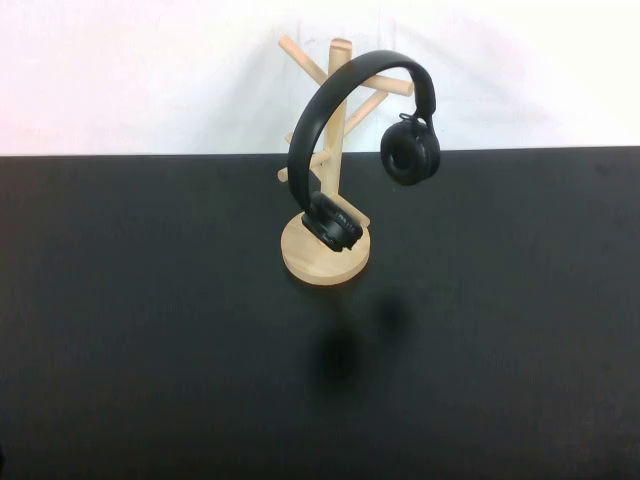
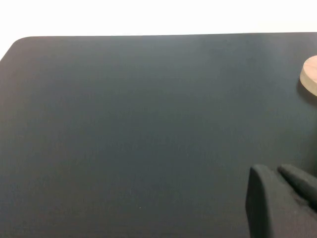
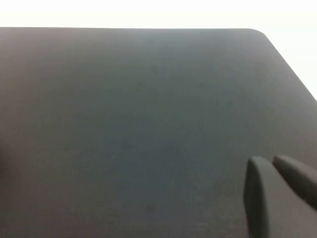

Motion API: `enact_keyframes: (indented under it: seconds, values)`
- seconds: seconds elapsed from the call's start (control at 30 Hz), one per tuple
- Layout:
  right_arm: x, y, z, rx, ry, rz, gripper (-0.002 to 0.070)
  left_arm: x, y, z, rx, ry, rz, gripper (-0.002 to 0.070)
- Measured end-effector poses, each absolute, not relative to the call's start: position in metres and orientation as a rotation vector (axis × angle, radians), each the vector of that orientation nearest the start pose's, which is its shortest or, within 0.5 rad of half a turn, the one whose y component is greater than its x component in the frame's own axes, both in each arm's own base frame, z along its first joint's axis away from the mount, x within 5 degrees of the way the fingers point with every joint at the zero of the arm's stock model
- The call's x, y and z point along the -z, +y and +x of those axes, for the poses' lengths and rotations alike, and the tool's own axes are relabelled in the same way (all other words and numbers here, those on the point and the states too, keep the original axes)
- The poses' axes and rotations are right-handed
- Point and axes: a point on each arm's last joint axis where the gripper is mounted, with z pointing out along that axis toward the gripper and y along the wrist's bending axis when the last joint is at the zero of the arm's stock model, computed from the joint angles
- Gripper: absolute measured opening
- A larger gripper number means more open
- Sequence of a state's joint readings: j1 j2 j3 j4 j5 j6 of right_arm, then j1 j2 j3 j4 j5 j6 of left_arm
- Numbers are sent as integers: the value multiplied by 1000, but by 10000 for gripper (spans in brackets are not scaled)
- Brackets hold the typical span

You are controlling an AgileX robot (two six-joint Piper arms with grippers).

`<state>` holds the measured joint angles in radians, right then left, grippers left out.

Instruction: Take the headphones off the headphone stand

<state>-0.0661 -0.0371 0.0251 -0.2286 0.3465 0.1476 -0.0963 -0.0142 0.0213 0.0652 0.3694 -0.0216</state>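
Note:
The black headphones hang on the light wooden headphone stand at the middle back of the black table. The headband loops over the upper pegs. One ear cup hangs free to the right of the pole; the other hangs in front of it. Neither arm shows in the high view. My left gripper is shut and empty, low over bare table, with the edge of the stand's base far ahead of it. My right gripper is shut and empty over bare table.
The black table runs to a white wall at the back. Its far rounded corners show in the left wrist view and the right wrist view. The stand's shadow lies in front of it.

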Motion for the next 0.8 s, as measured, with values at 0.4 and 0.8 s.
enact_keyframes:
  seconds: [0.4,0.8]
  values:
    - [-176,-10,51,165,1811,53,-8,-174,-3,52,18,1856,110,-4]
    - [-180,-9,52,103,1770,91,-8,-174,-3,52,18,1856,110,-4]
